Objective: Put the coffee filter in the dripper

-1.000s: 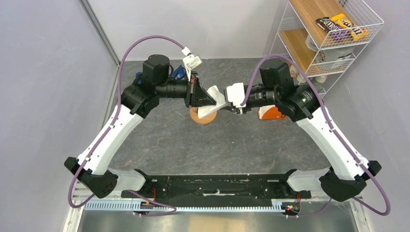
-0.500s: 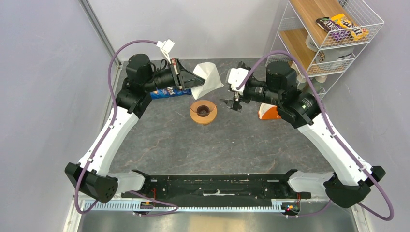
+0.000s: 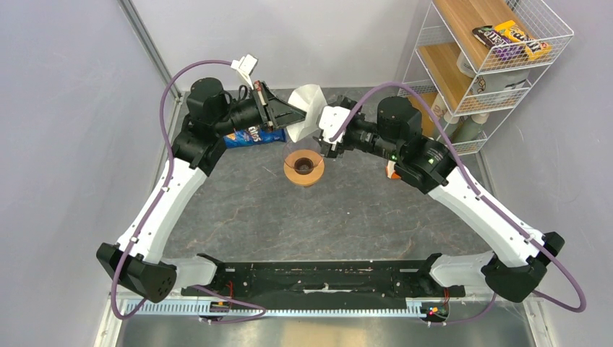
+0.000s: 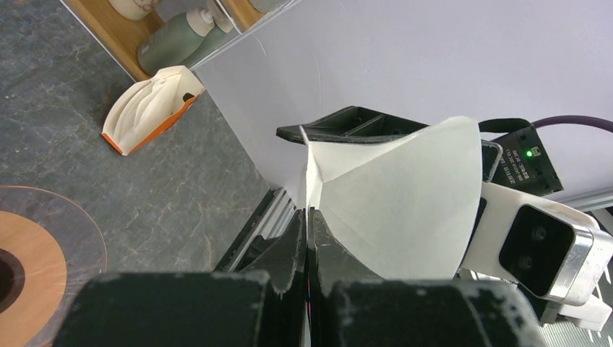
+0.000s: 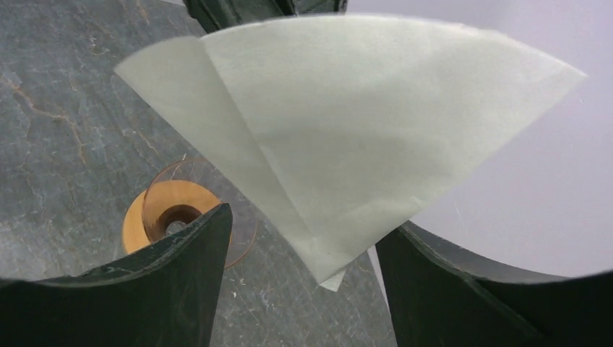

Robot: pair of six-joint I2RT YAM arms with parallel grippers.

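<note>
The left hand (image 4: 307, 242) has its fingers pressed together on one edge of the coffee filter (image 4: 397, 202), pinching the white paper cone and holding it up off the table (image 3: 325, 210). The right hand (image 5: 303, 238) faces it with fingers spread. In the right wrist view the filter's pointed end hangs between them, seemingly untouched. From above, the filter (image 3: 307, 108) sits between the two hands, raised and just to the far side of the dripper (image 3: 293, 172). The dripper stands upright on the table, its dark centre bare. An orange-and-white pack (image 4: 148, 108) lies to the right, and a blue snack bag (image 3: 253, 136) to the left.

The filter is picked up and partly opened, but not yet seated. It has still to be brought over the dripper, lowered point first and released.
</note>
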